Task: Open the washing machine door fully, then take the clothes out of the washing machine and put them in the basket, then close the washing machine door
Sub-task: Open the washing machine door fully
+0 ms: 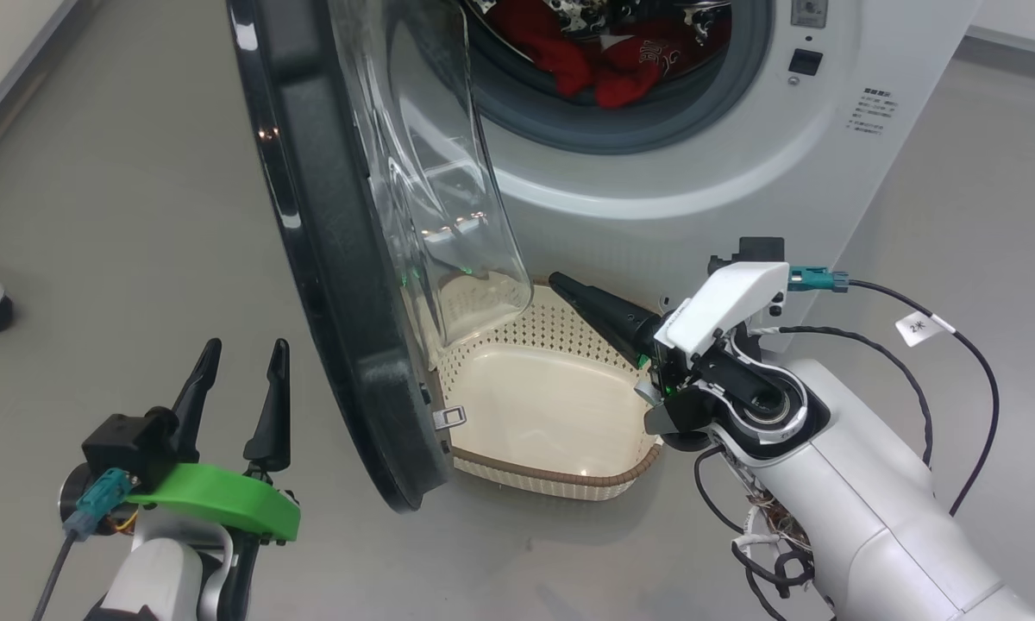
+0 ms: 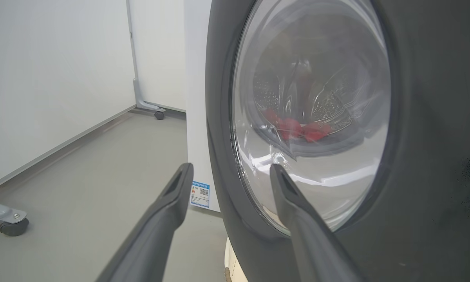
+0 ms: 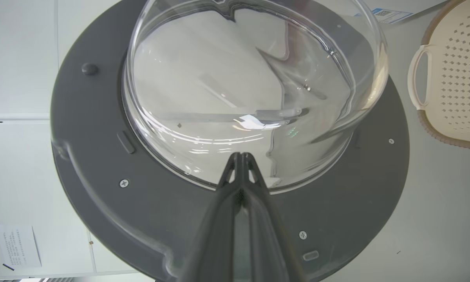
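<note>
In the head view the washing machine door (image 1: 336, 259) stands swung out and nearly edge-on, its clear bowl facing the washing machine (image 1: 724, 190); the clothes (image 1: 608, 65) lie red in the drum at 12 o'clock; the basket (image 1: 569, 485) sits on the floor before the machine at about 6 o'clock from the drum mouth, its 9 o'clock side hidden behind the door's lower edge; the left gripper (image 1: 247, 345) is at 8 o'clock on the door's outer side, fingers spread wide and holding nothing; the right gripper (image 1: 559, 280) comes in from 4 o'clock above the basket, fingers pressed together with nothing between them, pointing toward 10 o'clock at the glass; whether the tip touches the glass I cannot tell.
</note>
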Motion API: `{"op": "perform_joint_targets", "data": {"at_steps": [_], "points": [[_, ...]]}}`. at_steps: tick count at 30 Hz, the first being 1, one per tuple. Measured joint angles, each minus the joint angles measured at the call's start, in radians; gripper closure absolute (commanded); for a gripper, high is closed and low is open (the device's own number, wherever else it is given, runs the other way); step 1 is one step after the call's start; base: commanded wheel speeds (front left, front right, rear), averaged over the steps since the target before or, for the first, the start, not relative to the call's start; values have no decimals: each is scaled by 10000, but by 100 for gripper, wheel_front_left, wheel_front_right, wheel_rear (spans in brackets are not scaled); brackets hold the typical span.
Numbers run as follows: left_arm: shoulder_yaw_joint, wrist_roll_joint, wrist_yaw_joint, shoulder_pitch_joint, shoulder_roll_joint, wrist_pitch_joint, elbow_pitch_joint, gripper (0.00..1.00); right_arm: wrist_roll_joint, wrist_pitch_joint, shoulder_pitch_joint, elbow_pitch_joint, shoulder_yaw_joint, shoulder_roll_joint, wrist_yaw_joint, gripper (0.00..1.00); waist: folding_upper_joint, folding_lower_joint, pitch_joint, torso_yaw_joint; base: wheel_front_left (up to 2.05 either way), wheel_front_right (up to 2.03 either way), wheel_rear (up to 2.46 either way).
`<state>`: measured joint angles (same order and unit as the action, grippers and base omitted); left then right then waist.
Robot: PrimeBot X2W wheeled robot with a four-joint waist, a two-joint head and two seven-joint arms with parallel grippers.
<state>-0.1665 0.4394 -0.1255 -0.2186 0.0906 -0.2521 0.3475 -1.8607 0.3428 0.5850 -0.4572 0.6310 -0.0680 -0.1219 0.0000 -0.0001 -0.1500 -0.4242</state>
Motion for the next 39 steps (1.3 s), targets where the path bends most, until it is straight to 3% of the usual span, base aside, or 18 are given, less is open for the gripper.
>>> {"op": "perform_joint_targets", "data": {"at_steps": [5, 6, 9, 17, 26, 30, 34, 39], "points": [[115, -10, 0, 118, 15, 0, -13, 0, 339, -690, -374, 391, -500, -79, 0, 98, 0, 0, 54, 288, 0, 0, 0], [132, -12, 0, 148, 19, 0, -12, 0, 385, -826, -458, 476, -612, -107, 0, 85, 0, 0, 64, 339, 0, 0, 0], [165, -13, 0, 189, 21, 0, -12, 0, 734, -1354, -659, 652, -917, -244, 0, 0, 0, 0, 99, 473, 0, 0, 0], [194, -113, 0, 224, 21, 0, -12, 0, 2761, -3599, -998, 706, -1415, -1022, 0, 0, 0, 0, 182, 676, 0, 0, 0], [253, -217, 0, 244, 13, 0, -12, 0, 5384, -6385, -1193, -4, -1315, -1712, 0, 0, 0, 0, 247, 789, 0, 0, 0], [278, -230, 0, 247, 6, 0, -12, 0, 6527, -6263, -1192, -228, -1212, -1820, 29, 0, 0, 0, 273, 830, 0, 0, 0], [345, -290, 0, 251, -4, 0, -17, 0, 7835, -6119, -1186, -391, -1220, -2042, 594, 0, 0, 0, 295, 860, 0, 0, 0], [548, -293, 0, 321, -8, 0, -42, 0, 10155, -6023, -1119, 6, -2328, -2171, 1515, 0, 0, 0, 300, 924, 0, 0, 0]]}}
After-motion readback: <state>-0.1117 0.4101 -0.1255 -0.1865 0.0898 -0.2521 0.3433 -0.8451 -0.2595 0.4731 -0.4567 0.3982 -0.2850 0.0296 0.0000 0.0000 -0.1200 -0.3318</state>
